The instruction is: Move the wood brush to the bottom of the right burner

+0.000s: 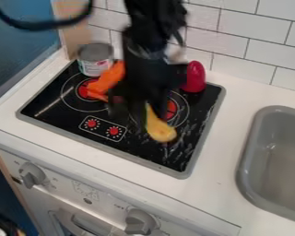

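A white counter (239,118) spans the toy kitchen, dropping at its near edge to a pale oven front with 2 gray knobs, the left knob (32,175) and the right knob (140,220). White wall tiles (246,18) rise along the far edge. Set into the counter, a black cooktop (140,145) with a gray rim carries 2 ringed burners and 2 red-marked controls near its middle.

My black arm (151,39) comes in from the top edge and hangs steeply over the middle of the cooktop, my gripper (129,109) pointing down between the left burner (82,89) and the right burner (172,109). I cannot tell how wide my gripper stands, or whether it grips anything.

At right, a gray sink (279,156) lies beyond a strip of white counter. A blue panel (17,53) borders the far left, a black cable (36,26) looping in front of it.

A gray can (95,59) stands at the cooktop's far left corner, an orange item (109,80) just beside it and over the left burner. On the right burner's far side, near the wall, is a red rounded item (194,77).

The yellowish wood brush (159,127) lies just beside my gripper, slanting across the right burner's near side, its wider end toward me and away from the wall. Black glass stretches between that end and the cooktop's near rim.
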